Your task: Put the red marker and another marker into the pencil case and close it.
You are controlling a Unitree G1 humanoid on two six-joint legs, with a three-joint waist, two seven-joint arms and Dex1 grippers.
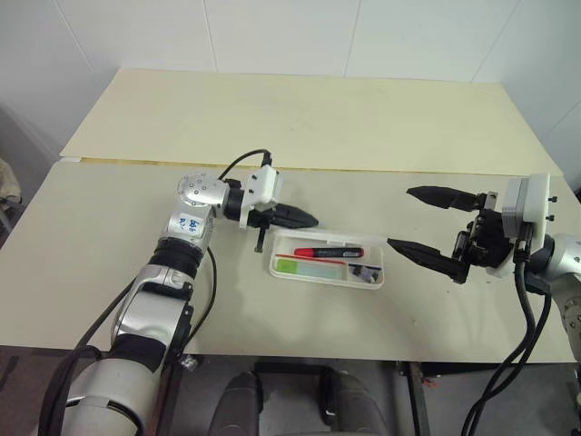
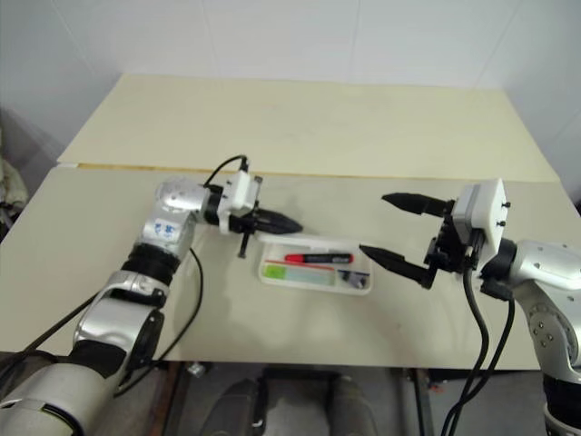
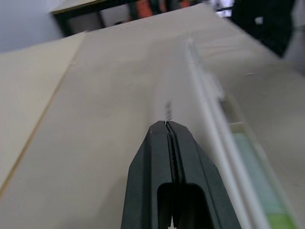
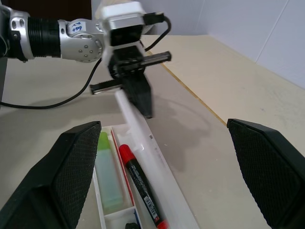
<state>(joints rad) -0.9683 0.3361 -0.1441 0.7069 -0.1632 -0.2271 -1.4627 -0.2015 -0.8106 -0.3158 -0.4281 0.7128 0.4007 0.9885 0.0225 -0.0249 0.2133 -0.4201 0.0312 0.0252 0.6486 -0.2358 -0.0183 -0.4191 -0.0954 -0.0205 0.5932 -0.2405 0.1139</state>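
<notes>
A white pencil case [image 1: 329,257] lies open on a pale table [image 1: 109,227], close to the table's front edge and roughly midway between its left and right edges. Both task items already rest inside it: the red marker [image 1: 329,251] lies lengthwise along the far side of the tray, and the green marker [image 1: 309,267] lies beside it on the near side, with a small dark object [image 1: 367,272] in the compartment at the right end. The lid [image 4: 143,138], seen from the right wrist, stands up along the case's far long edge, so the case is not yet shut; closing it appears to be the remaining step. The left gripper [image 1: 304,218] is clenched with its two black fingers pressed together and holds nothing. It points to the right and sits just behind the case's far left corner, right by the raised lid, whether touching it cannot be told. That closed, pointed shape probably serves as a pusher to tip the lid forward over the tray. The right gripper [image 1: 427,222] is spread wide and empty, hovering just off the case's right end with one finger farther back and one nearer, perhaps ready to steady the case.
</notes>
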